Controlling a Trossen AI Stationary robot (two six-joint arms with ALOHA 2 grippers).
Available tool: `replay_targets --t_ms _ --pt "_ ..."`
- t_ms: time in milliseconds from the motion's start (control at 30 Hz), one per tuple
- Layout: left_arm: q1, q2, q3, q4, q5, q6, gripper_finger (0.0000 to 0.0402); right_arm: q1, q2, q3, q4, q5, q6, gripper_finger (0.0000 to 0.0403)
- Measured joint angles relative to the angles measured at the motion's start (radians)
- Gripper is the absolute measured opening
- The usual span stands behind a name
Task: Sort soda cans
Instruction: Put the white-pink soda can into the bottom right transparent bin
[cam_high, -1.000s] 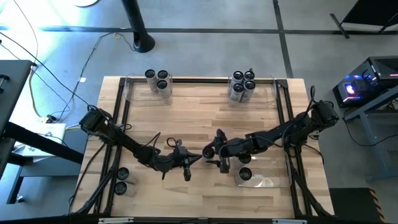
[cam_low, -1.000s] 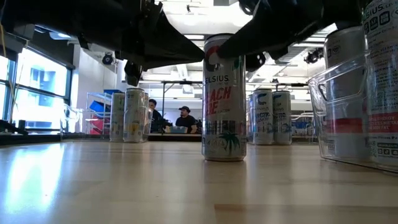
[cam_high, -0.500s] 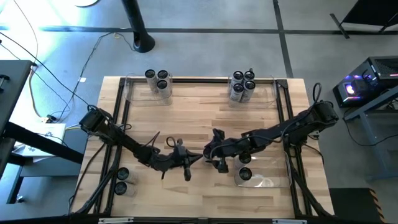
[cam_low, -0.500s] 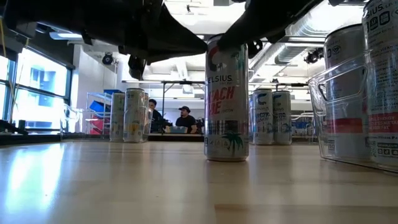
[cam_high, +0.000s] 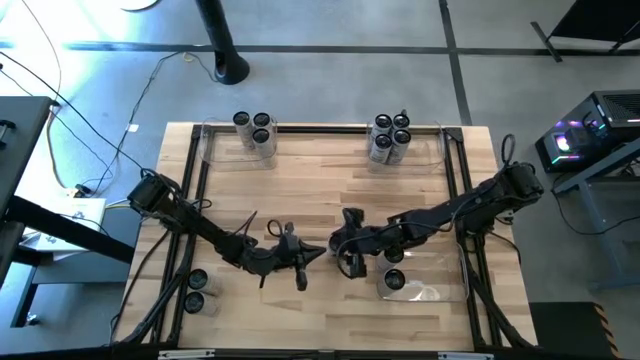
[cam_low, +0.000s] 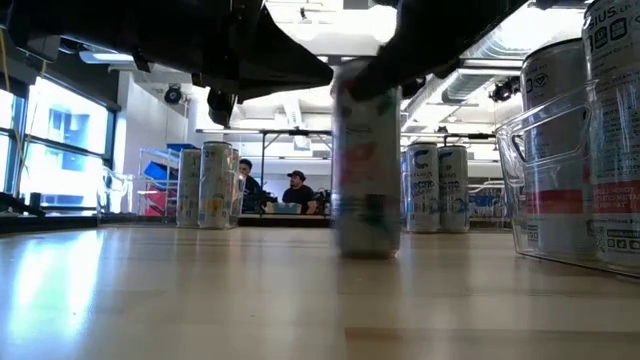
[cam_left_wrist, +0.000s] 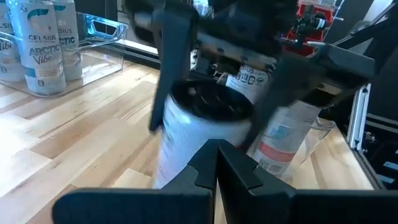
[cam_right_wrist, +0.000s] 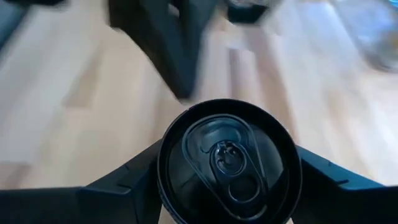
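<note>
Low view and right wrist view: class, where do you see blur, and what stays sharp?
Low view: the centre can is smeared, while the far cans stay crisp. Right wrist view: the can top is sharp, the table behind streaked.

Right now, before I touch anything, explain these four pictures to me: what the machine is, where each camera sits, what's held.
This is a robot with two dark jointed arms working at a wooden table. One picture looks straight down from above, one looks level across the tabletop, and one comes from a camera on each wrist. Clear plastic rectangular bins stand on the table: the far-left bin holds three cans, and the far-right bin holds four cans. Another two cans stand by the near-left corner. The left tool is shut and empty, mid-table. Beside it, the right tool grips a small grey-sided soda can with a dark round top, standing upright. The right wrist picture looks down on that top.
</note>
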Motion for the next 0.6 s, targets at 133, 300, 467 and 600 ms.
replay_targets --t_ms 133,300,467,600 --pt "-0.018 0.000 0.000 -0.001 -0.002 0.010 0.0000 0.022 -0.114 0.041 -0.181 0.123 -0.016 0.0240" --pt "-0.029 0.000 0.000 -0.016 -0.002 0.012 0.0000 0.092 -0.355 0.154 -0.454 0.269 -0.021 0.0240" --pt "-0.029 0.000 0.000 -0.020 -0.003 0.010 0.0000 0.183 -0.554 0.299 -0.911 0.395 0.235 0.0240" --pt "-0.028 0.000 0.000 -0.020 -0.003 0.010 0.0000 0.282 -0.645 0.298 -1.249 0.397 0.563 0.0240"
